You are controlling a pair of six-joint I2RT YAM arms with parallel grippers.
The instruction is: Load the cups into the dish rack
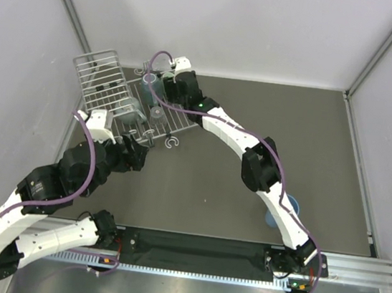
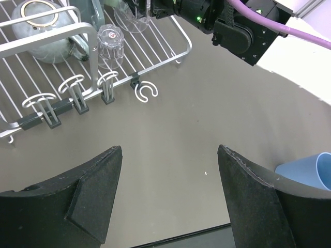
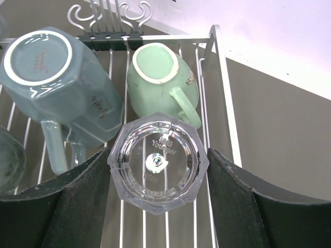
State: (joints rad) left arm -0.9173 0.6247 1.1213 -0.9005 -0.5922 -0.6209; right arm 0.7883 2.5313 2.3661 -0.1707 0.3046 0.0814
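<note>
One gripper, the left (image 2: 169,155), hangs spread wide over the grey table (image 2: 207,119) beside the dish rack (image 2: 51,39). On its wires a grey-teal mug (image 3: 51,88) and, to its right, a mint-green mug (image 3: 160,82) stand upside down. The right gripper (image 3: 158,155) clamps a clear faceted glass (image 3: 155,175), base up, over the grid. Far right, a blue tumbler (image 2: 310,173) rests on the table.

dish rack (image 3: 226,103): shiny metal wire | clear glass (image 3: 158,163): glossy, transparent | grey-teal mug (image 3: 57,88): glazed | table (image 2: 196,119): matt
</note>
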